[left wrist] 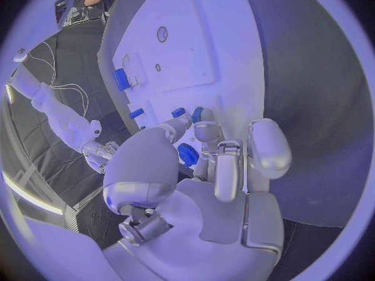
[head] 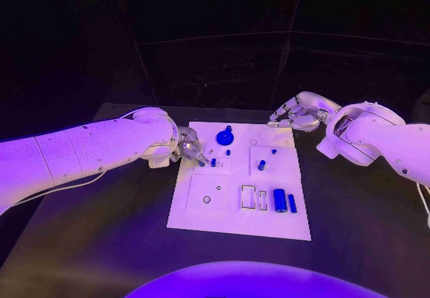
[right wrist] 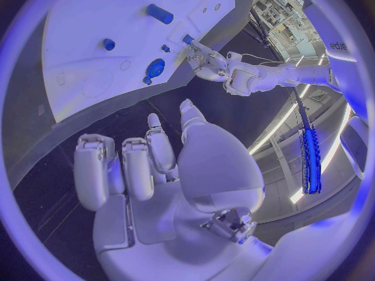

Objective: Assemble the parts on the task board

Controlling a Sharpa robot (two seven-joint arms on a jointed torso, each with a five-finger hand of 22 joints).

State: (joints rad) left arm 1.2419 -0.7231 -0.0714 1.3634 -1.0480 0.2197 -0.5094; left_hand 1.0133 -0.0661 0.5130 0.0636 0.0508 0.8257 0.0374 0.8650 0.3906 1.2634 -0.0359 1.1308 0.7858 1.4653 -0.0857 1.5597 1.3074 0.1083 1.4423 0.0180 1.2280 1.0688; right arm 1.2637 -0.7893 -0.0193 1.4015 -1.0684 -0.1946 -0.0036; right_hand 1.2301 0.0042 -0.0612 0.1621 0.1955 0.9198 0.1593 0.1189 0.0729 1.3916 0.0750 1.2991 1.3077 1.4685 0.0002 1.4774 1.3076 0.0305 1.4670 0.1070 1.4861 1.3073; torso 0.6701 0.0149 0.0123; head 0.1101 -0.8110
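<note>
Nearest you on the board [head: 235, 226] sit a large blue cylinder [head: 279, 200] and a thin blue pin [head: 292, 203], lying side by side just right of two small white frames [head: 253, 197]; none of these is seated anywhere yet, as far as I can judge.

Starting at the left, your left hand [head: 186, 151] sits over the board's left edge with its fingers bunched over a small blue peg [head: 213, 162]. The left wrist view shows fingertips [left wrist: 205, 131] close to two blue pegs, but you cannot tell whether one is actually pinched. If you lift or press now on a poor hold, the peg could tip or skid across the board.

Further right, the round blue knob [head: 225, 138] stands near those fingers; a careless sweep could knock it. Another peg [head: 261, 165] stands upright mid-board.

At the right, your right hand [head: 296, 115] hovers off the board's far corner, fingers loosely curled and holding nothing. Bringing it in while the left works risks the two hands colliding.
</note>
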